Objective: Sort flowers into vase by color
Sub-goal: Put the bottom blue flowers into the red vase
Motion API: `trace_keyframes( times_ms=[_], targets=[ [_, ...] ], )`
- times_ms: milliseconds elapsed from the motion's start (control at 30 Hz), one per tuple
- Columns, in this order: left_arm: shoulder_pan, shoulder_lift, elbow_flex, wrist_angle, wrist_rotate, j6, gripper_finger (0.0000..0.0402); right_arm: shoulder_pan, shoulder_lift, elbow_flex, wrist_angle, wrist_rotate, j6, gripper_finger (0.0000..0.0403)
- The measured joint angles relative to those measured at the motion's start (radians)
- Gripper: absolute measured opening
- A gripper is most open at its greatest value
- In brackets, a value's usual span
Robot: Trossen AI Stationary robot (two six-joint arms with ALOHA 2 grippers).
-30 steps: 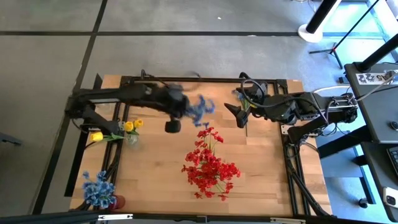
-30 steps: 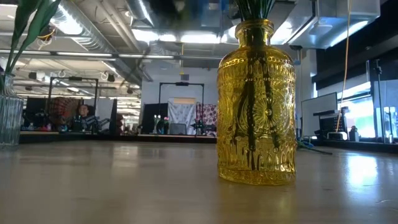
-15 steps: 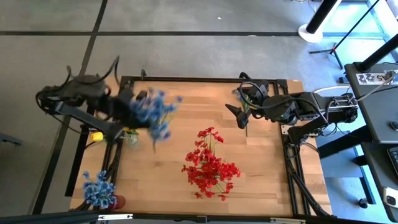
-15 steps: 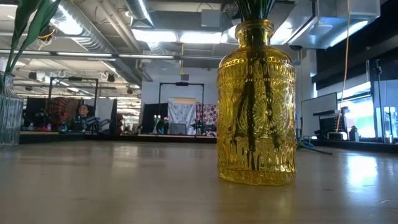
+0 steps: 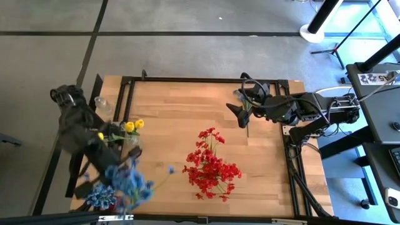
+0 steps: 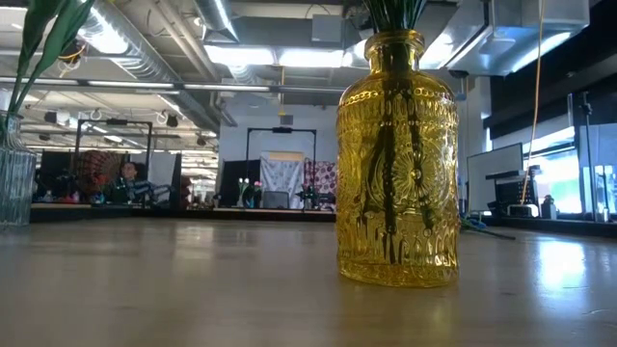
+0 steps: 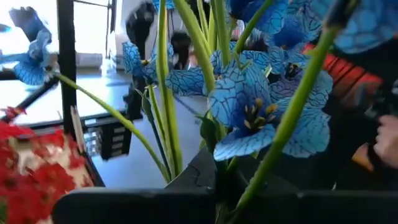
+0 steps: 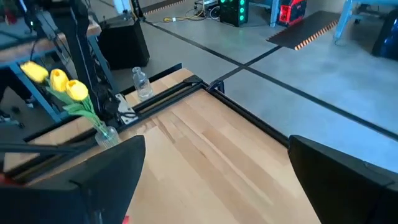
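Note:
My left gripper (image 5: 114, 167) is over the table's near-left corner, shut on a sprig of blue flowers (image 5: 130, 182). Its blooms (image 7: 249, 112) and green stems fill the left wrist view. Beside it, another blue bunch (image 5: 97, 196) stands at the near-left corner. Yellow flowers (image 5: 132, 126) stand in a clear vase by the left edge. Red flowers (image 5: 210, 166) stand mid-table in a yellow glass vase (image 6: 397, 159). My right gripper (image 5: 241, 117) waits open over the far right of the table, holding nothing. My left gripper holds the blue sprig by its green stems (image 7: 231, 182), which rise from between the two dark fingers (image 7: 143, 205). The blooms stand out beyond the fingers, and the sprig is lifted clear of the table. Where exactly the pads meet the stems is hidden by the fingers themselves.
A small clear bottle (image 8: 142, 84) stands at the table's far-left corner. A black frame rail (image 5: 187, 79) runs around the table. Bare wood (image 5: 187, 112) lies between the yellow and red flowers and along the far edge. A person sits far back in the room (image 6: 123, 178).
My left arm has swung fast from the far middle of the table to the left edge and then to the near-left corner, carrying the blue sprig with it, lifted clear throughout. The right arm has kept still.

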Motion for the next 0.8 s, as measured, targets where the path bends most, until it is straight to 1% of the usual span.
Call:
trace_keyframes(
  times_ms=[133, 267, 333, 467, 567, 667, 800],
  targets=[
    [-0.117, 0.039, 0.0, -0.068, -0.095, -0.036, 0.0007, 0.0, 0.0, 0.0, 0.003, 0.004, 0.07, 0.0392],
    [-0.229, 0.09, -0.002, -0.154, -0.192, -0.104, 0.0007, 0.0, 0.008, 0.0, 0.002, 0.04, 0.12, 0.0392],
    [-0.281, 0.113, -0.002, -0.173, -0.236, -0.108, 0.0007, 0.0, 0.013, 0.0, 0.002, 0.047, 0.141, 0.0392],
    [-0.37, 0.12, -0.002, -0.213, -0.335, -0.109, 0.0007, 0.0, 0.026, 0.0, -0.002, 0.053, 0.252, 0.0392],
    [-0.43, 0.118, -0.002, -0.241, -0.405, -0.11, 0.0007, 0.0, 0.042, 0.001, -0.005, 0.053, 0.285, 0.0392],
    [-0.47, 0.117, -0.015, -0.23, -0.417, -0.111, 0.0007, 0.0, 0.062, 0.001, 0.001, 0.053, 0.309, 0.0392],
    [-0.472, 0.104, -0.081, -0.161, -0.372, -0.125, 0.0007, 0.0, 0.085, 0.001, 0.003, 0.041, 0.339, 0.0392]
  ],
)
